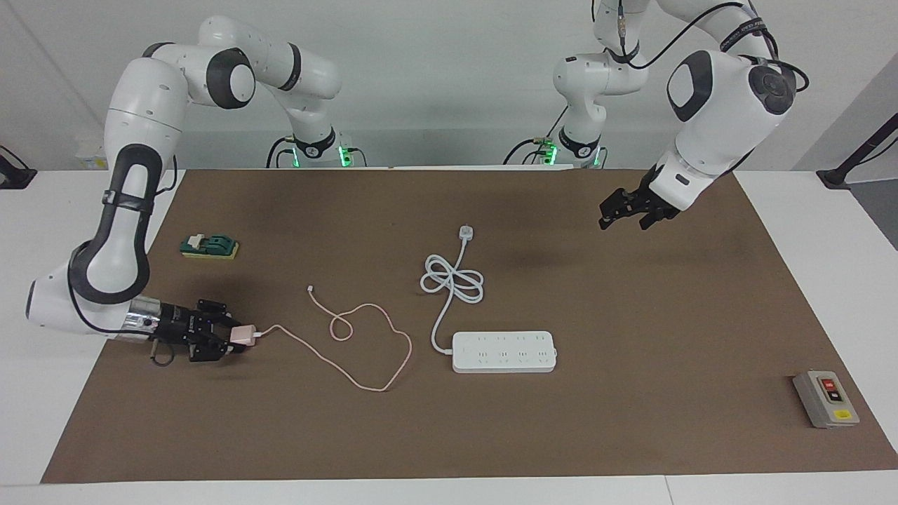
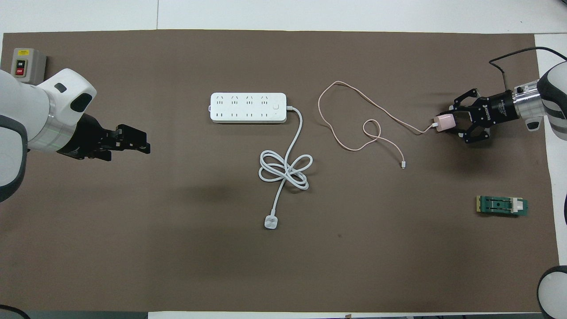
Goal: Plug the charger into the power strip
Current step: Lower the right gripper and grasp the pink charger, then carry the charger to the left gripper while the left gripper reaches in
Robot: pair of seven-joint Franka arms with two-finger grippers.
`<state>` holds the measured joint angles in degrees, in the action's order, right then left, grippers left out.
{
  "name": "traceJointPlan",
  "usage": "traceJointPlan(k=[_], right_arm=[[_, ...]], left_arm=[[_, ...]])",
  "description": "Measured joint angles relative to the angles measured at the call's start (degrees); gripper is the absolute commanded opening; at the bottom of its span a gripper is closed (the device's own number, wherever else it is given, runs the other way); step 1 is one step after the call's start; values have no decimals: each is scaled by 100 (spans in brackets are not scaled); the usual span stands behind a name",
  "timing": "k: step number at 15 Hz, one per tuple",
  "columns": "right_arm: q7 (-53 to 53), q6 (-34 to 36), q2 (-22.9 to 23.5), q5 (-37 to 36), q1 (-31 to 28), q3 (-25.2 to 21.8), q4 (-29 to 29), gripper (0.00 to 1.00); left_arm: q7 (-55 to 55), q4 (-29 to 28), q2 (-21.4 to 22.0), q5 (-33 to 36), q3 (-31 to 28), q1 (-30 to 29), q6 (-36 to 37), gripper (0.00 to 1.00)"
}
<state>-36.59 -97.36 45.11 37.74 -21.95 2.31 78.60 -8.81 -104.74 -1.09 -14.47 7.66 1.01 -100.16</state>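
The pale pink charger (image 1: pixel 245 334) (image 2: pixel 444 122) lies on the brown mat at the right arm's end of the table. My right gripper (image 1: pixel 237 337) (image 2: pixel 447 123) is low at the mat and closing on it from the side. Its thin pink cable (image 1: pixel 365 330) (image 2: pixel 354 110) loops loosely toward the middle. The white power strip (image 1: pixel 504 351) (image 2: pixel 248 107) lies flat mid-table, sockets up, with its thick coiled cord (image 1: pixel 452 280) (image 2: pixel 285 168) running toward the robots. My left gripper (image 1: pixel 621 210) (image 2: pixel 133 144) hangs open and empty over bare mat toward the left arm's end.
The thick cord ends in a white plug (image 1: pixel 464 232) (image 2: pixel 270 222) nearer the robots. A green switch on a yellow base (image 1: pixel 209 246) (image 2: pixel 502 206) sits nearer the robots than the charger. A grey button box (image 1: pixel 826 399) (image 2: pixel 28 60) stands at the mat's corner by the left arm's end.
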Motion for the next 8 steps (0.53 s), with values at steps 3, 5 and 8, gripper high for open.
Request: traceJointPlan(k=[3, 5, 8], right_arm=[[0, -8, 0, 16, 14, 3, 4, 0], [-42, -8, -6, 26, 33, 25, -2, 0], [-769, 47, -237, 123, 300, 101, -53, 0]], left_arm=[[457, 1, -138, -566, -37, -73, -72, 100], [1325, 1, -242, -857, -54, -214, -169, 100], [2202, -1, -513, -1854, -72, -480, -175, 100]])
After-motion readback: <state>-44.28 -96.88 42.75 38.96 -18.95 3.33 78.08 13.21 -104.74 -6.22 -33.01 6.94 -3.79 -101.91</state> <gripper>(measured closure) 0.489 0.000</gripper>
